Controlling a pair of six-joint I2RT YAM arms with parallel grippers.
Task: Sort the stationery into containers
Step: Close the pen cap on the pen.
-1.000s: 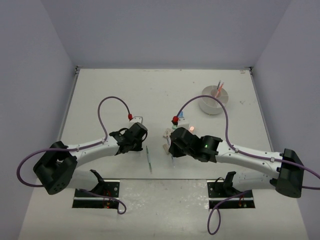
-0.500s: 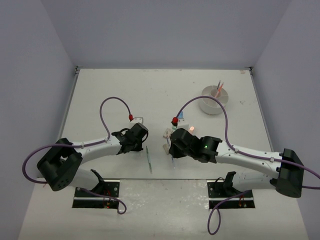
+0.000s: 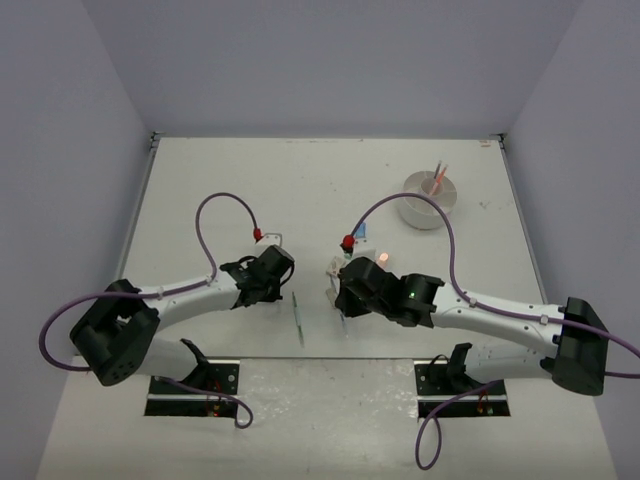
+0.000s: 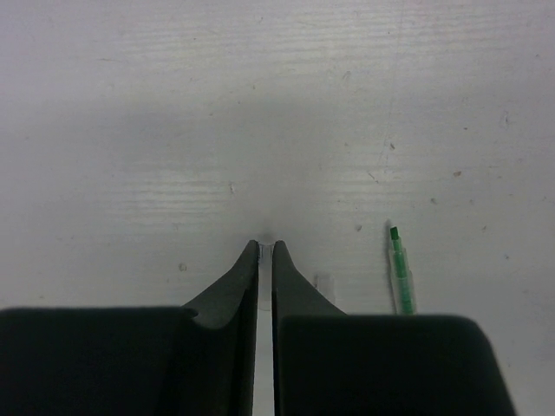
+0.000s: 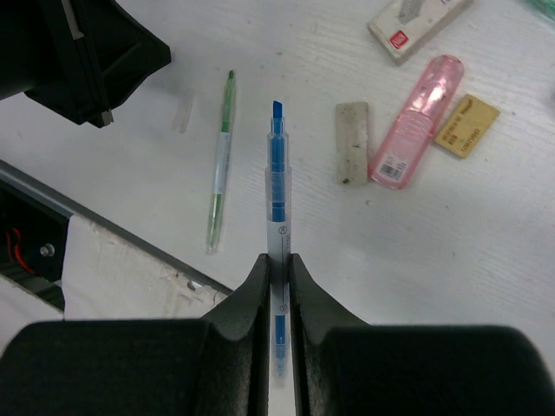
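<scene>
The right fingers [image 5: 251,299] pinch a blue pen [image 5: 277,186] sticking out ahead, and the left fingers [image 4: 237,288] are squeezed shut with a green pen [image 4: 401,273] lying beside them.

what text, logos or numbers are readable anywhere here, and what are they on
No text is clear enough to quote.
red print on the tan block: too blurred to read
small red logo on the white block: too small to read
white label on the pink case: print illegible
dark marks on the blue pen: unreadable
</scene>
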